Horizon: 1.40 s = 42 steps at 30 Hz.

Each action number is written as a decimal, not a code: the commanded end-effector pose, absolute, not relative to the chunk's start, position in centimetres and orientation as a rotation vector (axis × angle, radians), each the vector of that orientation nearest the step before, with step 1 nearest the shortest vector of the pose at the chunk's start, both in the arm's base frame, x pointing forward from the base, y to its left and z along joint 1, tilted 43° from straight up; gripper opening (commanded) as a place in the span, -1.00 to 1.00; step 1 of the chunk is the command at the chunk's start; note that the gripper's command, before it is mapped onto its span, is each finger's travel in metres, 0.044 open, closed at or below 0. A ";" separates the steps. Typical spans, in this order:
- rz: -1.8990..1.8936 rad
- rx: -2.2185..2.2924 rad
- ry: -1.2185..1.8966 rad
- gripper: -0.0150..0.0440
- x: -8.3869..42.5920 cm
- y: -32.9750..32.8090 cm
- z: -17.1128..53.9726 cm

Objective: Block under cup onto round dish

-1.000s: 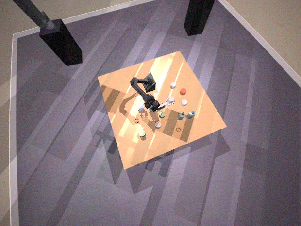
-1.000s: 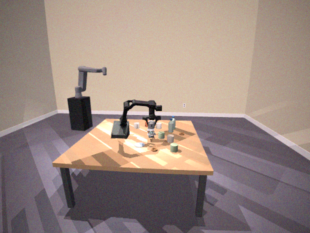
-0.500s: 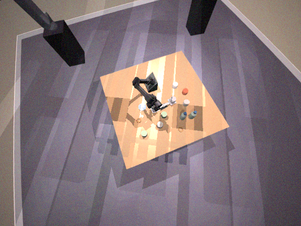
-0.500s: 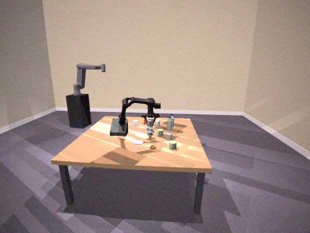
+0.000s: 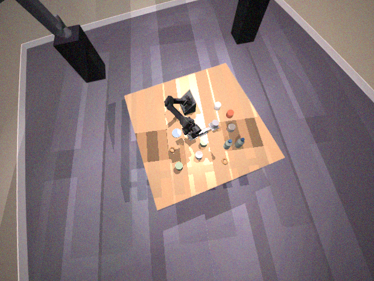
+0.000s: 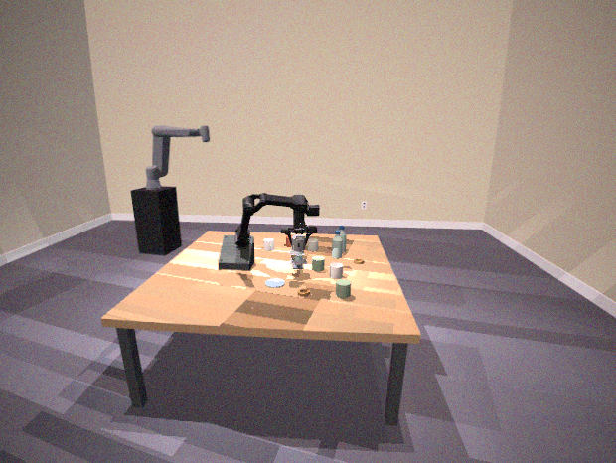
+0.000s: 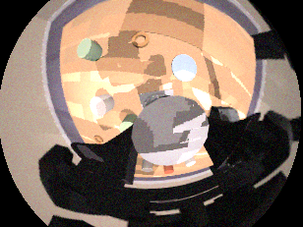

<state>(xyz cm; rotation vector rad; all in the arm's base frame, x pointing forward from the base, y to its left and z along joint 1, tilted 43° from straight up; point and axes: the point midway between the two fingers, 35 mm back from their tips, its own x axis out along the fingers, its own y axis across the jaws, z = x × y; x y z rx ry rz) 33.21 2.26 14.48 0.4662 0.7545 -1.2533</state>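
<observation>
My gripper [image 5: 192, 134] [image 6: 298, 235] is shut on a grey cup [image 6: 297, 243] [image 7: 170, 130] and holds it above the near end of the balance [image 5: 204, 131]. The other cup [image 5: 215, 122] stands on the balance's far end. A small teal patch [image 6: 298, 258] shows below the held cup in the exterior view; I cannot tell if it is the block. The held cup hides much of the balance in the wrist view. The round pale blue dish [image 5: 176, 132] [image 6: 274, 283] [image 7: 184, 67] lies to one side, with no cup above it.
Around the balance stand green cups [image 5: 202, 143] [image 5: 178, 166], white cups [image 5: 198, 155] [image 5: 217, 105], a grey cup [image 5: 231, 127] and a red cup [image 5: 230, 113]. Two bottles [image 5: 227, 145] [image 5: 239, 143] stand beyond. Two brown rings lie on the table [image 6: 174, 308].
</observation>
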 end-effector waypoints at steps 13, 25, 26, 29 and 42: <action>-1.250 0.522 0.816 -0.49 30.0 -6.3 16.6; -1.236 0.542 0.817 -0.49 25.4 -12.4 17.8; -1.235 0.542 0.815 -0.49 24.9 -12.8 17.9; -1.233 0.539 0.807 -0.49 23.6 -14.0 18.1; -1.241 0.486 0.756 -0.49 17.5 -18.0 18.5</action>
